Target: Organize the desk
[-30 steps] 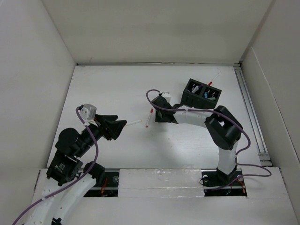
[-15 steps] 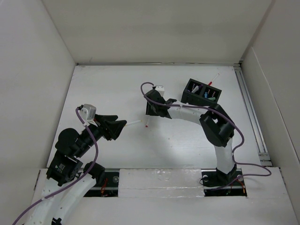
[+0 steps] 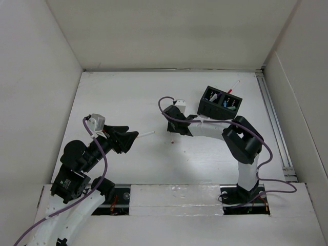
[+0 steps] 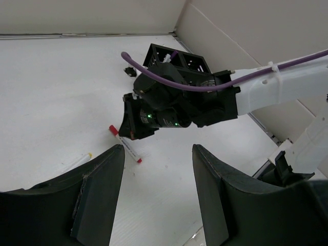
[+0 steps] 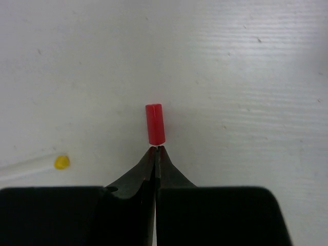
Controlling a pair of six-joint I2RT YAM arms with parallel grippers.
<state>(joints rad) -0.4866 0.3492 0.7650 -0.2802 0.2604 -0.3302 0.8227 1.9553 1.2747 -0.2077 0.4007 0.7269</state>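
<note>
Where the right arm reaches leftward over the middle of the desk point(image 3: 123, 97), the right gripper point(image 5: 155, 150) has its two black fingers point(image 5: 128, 189) together, leaving only a hairline slit. They are shut over the white barrel of a red-capped pen point(image 5: 155, 124) just behind the cap.

The desk is a matte-white rectangle enclosed by white walls. From above it looks wider left to right than near to far, and a metal rail point(image 3: 274, 123) runs near-to-far along its right edge.

In the left wrist view the red-capped pen lies low on the surface near the desk's centre. Its long axis runs roughly near-to-far, with the cap toward the far wall and a small red tail end toward the near edge and slightly right. From above, only that tail end and a short stretch of the white barrel show past the gripper.

The left gripper point(image 4: 159, 147) hangs over the desk's left half with its fingers point(image 4: 100, 200) spread apart, holding nothing and aimed rightward.

Between the two grippers lies a yellow-tipped white pen point(image 3: 146, 134). Its axis runs mostly left to right, and its yellow tip is at the right end, near the red-capped pen but apart from it.

A black two-compartment organizer point(image 3: 220, 101) sits to the far right of the right gripper with pens standing in it. One red-and-white pen point(image 3: 234, 84) leans out at its far right corner. Any print on the pens is too small to read.
</note>
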